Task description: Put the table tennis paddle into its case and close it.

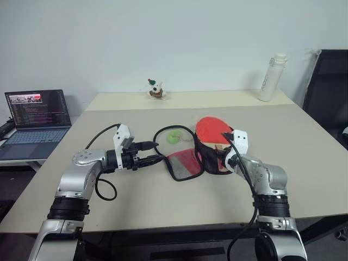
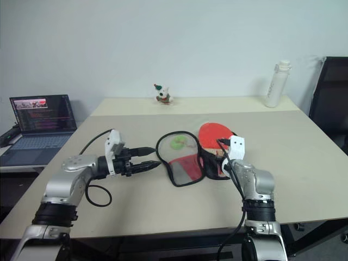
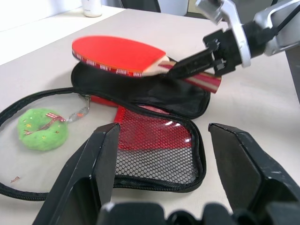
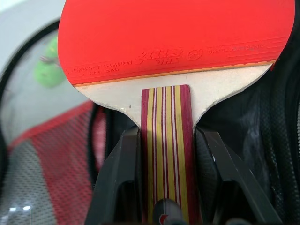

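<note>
The case (image 1: 186,163) lies unzipped in the middle of the table, its red mesh-pocket flap spread out beside the black half (image 3: 154,96). The table tennis paddle (image 1: 209,130), red-faced with a striped wooden handle (image 4: 166,136), hovers over the black half, its head pointing away from me. My right gripper (image 4: 166,187) is shut on the handle. My left gripper (image 1: 159,151) is open, held level just off the flap's left edge, with nothing between its fingers (image 3: 93,164).
A green fluffy charm (image 1: 174,138) lies inside the zip loop of the open flap. A small figurine (image 1: 156,89) and a white bottle (image 1: 272,78) stand at the table's far edge. A laptop (image 1: 38,117) sits at the left, a black chair (image 1: 326,87) at the right.
</note>
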Controlling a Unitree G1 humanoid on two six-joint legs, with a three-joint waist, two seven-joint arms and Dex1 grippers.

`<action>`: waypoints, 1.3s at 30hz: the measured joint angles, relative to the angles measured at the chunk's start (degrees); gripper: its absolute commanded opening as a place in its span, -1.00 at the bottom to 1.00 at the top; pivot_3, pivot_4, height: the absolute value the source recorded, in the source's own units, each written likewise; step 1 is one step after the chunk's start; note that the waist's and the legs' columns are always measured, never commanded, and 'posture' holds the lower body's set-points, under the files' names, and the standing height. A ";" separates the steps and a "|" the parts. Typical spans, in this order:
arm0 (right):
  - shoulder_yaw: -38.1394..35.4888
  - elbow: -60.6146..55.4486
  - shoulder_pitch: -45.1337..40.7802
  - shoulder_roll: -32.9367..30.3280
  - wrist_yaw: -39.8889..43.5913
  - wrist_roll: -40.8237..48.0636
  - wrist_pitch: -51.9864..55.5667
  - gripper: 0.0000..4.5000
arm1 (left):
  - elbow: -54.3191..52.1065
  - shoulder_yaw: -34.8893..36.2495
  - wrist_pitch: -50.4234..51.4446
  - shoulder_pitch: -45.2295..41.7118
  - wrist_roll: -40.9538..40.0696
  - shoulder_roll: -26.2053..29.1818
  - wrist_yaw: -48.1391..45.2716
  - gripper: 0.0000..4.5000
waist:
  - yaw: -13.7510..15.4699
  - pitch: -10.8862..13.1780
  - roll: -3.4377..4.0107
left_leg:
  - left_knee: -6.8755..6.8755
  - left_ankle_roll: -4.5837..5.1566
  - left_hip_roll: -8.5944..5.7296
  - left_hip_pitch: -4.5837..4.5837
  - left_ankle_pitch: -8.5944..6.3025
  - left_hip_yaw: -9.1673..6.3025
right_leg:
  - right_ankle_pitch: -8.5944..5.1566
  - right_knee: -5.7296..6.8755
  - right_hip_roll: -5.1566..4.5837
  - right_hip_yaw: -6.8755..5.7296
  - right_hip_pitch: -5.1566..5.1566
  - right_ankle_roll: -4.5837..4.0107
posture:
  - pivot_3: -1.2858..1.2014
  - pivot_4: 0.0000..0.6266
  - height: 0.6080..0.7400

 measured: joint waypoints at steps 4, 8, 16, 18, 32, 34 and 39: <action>0.82 6.49 -1.23 -0.41 0.23 -2.10 -4.43 -0.49 | -0.30 -0.01 -0.01 0.01 0.00 -0.05 0.15 0.46 | -0.10 0.00 0.00 | 0.00 0.00 0.00 -0.01 0.00 0.03 | 0.00 0.05 0.01 0.03 -0.06 0.00 | 0.03 -0.52 1.00; 1.08 11.09 -2.86 -1.24 0.87 -3.24 -8.48 -0.49 | -0.53 -0.03 -0.01 0.01 0.01 -0.15 0.47 0.46 | -0.15 0.00 0.00 | 0.00 0.00 0.00 0.00 0.00 0.03 | 0.00 0.06 0.01 0.04 -0.06 0.00 | 0.03 -0.52 1.00; 1.91 15.04 -4.07 -2.01 1.72 -4.51 -11.28 -0.49 | -0.82 -0.31 -0.08 0.45 0.01 -0.54 1.06 0.46 | -0.18 0.00 0.00 | 0.00 0.00 0.01 0.00 0.00 0.04 | 0.00 0.07 0.02 0.05 -0.06 0.00 | 0.03 -0.52 1.00; 2.35 15.04 -4.07 -2.01 2.14 -4.51 -11.23 -0.49 | -0.83 -0.32 -0.10 0.59 0.02 -0.54 1.07 0.46 | -0.17 0.00 0.00 | 0.00 0.00 0.01 0.00 0.00 0.04 | 0.00 0.08 0.02 0.05 -0.06 0.00 | 0.03 -0.52 1.00; 2.62 14.76 -4.06 -0.79 1.43 -4.40 -11.54 0.65 | -1.13 -0.39 -0.14 1.23 0.04 -0.59 1.16 0.46 | -0.19 0.00 0.00 | 0.00 0.00 0.01 0.01 0.00 0.03 | 0.00 0.09 0.02 0.05 -0.06 -0.01 | 0.03 -0.52 1.00; 2.63 14.56 -4.06 -0.54 0.88 -4.38 -11.74 0.97 | -1.32 -0.43 -0.14 1.30 0.04 -0.67 1.18 0.46 | -0.19 0.00 0.00 | 0.00 0.00 0.01 0.01 0.00 0.03 | 0.00 0.09 0.02 0.05 -0.06 -0.01 | 0.03 -0.52 1.00; 2.95 12.03 -3.53 -0.33 1.11 -4.33 -11.27 0.99 | -1.42 -0.46 -0.14 1.83 0.32 -0.82 1.54 0.46 | -0.18 0.00 0.00 | 0.00 0.00 0.01 0.01 0.00 0.03 | 0.00 0.09 0.02 0.05 -0.06 0.00 | 0.03 -0.52 1.00</action>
